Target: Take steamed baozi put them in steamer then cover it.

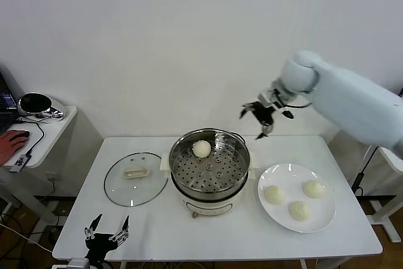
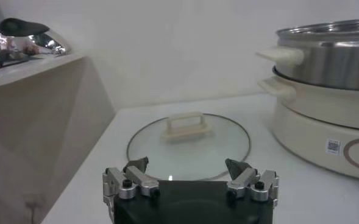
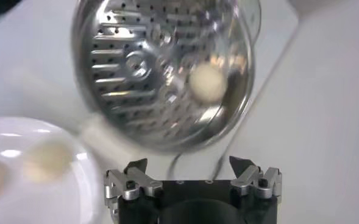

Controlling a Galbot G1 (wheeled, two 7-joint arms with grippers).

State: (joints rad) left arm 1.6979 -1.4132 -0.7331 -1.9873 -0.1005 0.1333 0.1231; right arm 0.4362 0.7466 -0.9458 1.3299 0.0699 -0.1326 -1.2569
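Note:
The steel steamer (image 1: 236, 159) stands mid-table with one cream-white baozi (image 1: 201, 148) on its perforated tray, at the far side. Three more baozi (image 1: 274, 194) lie on the white plate (image 1: 322, 218) to its right. The glass cover (image 1: 119, 192) with its cream handle lies flat on the table left of the steamer. My right gripper (image 1: 263, 116) is open and empty, raised above the table behind the steamer's right rim. The right wrist view shows the tray, the baozi (image 3: 206, 81) and the plate (image 3: 21, 131). My left gripper (image 1: 107, 231) is open and empty, low at the table's front left.
A side table (image 1: 60, 127) to the left holds a dark helmet-like object (image 1: 34, 103), a mouse and a person's hand (image 1: 12, 143). The left wrist view shows the cover (image 2: 225, 152) and the steamer's cream base (image 2: 313, 131) just ahead.

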